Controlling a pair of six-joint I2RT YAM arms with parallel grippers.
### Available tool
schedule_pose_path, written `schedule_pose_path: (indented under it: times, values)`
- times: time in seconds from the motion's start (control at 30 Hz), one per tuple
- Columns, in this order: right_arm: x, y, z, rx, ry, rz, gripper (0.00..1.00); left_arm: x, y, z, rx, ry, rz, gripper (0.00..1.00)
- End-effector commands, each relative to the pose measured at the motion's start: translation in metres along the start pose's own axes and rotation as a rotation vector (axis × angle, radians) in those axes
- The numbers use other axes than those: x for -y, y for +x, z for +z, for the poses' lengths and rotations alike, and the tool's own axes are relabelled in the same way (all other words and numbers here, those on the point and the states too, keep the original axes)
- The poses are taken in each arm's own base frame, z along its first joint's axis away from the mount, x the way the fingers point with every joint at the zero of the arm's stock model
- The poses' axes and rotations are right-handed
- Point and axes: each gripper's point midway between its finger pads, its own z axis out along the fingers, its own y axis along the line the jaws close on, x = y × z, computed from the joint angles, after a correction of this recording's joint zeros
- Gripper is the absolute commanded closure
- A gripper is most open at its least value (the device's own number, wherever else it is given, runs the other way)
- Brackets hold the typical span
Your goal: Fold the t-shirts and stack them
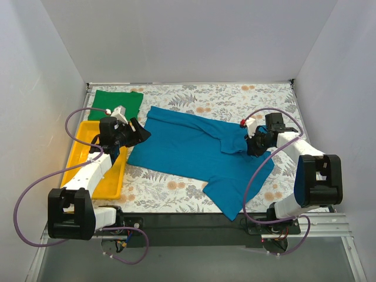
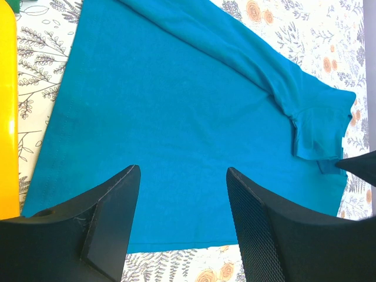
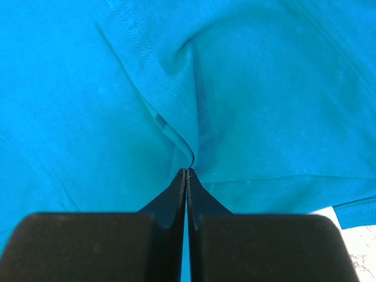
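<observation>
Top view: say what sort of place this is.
Likely a robot lab cell: white walls box in a floral table; left arm and right arm are bolted at its near edge.

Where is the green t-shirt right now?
In the top view, the green t-shirt lies in the far left corner, just beyond the yellow tray and left of the teal-blue t-shirt.

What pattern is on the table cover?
The cover is white with grey leaves and orange flowers; left wrist view.
</observation>
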Motion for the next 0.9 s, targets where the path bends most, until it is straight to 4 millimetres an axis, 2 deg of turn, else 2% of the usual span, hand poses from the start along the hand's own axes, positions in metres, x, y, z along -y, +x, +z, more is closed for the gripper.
schedule_pose_path:
  times: [0.0, 0.17, 0.37, 0.63, 0.73, 0.77, 0.87]
  values:
    - [-0.009, 0.002, 0.001, 0.0, -0.026, -0.019, 0.99, 0.002, 0.001, -0.005, 0.01, 0.004, 0.025, 0.41]
    - [-0.03, 0.0, -0.001, 0.014, -0.086, -0.083, 0.99, 0.003, 0.0, -0.005, 0.012, 0.006, 0.026, 0.41]
    - [-0.058, 0.008, 0.005, -0.031, -0.164, -0.164, 0.99, 0.003, -0.001, -0.005, 0.012, 0.007, 0.026, 0.41]
    - [-0.064, 0.01, 0.009, -0.064, -0.194, -0.185, 0.91, 0.003, 0.0, -0.006, 0.011, 0.008, 0.027, 0.41]
    - [-0.068, 0.01, 0.007, -0.07, -0.218, -0.189, 0.75, 0.003, 0.001, -0.005, 0.007, 0.01, 0.026, 0.41]
    - [-0.068, 0.006, 0.006, -0.06, -0.224, -0.198, 0.66, 0.003, 0.0, -0.004, 0.009, 0.009, 0.027, 0.41]
    - [-0.066, -0.003, -0.001, -0.05, -0.211, -0.217, 0.58, 0.003, -0.001, -0.003, 0.008, 0.008, 0.026, 0.4]
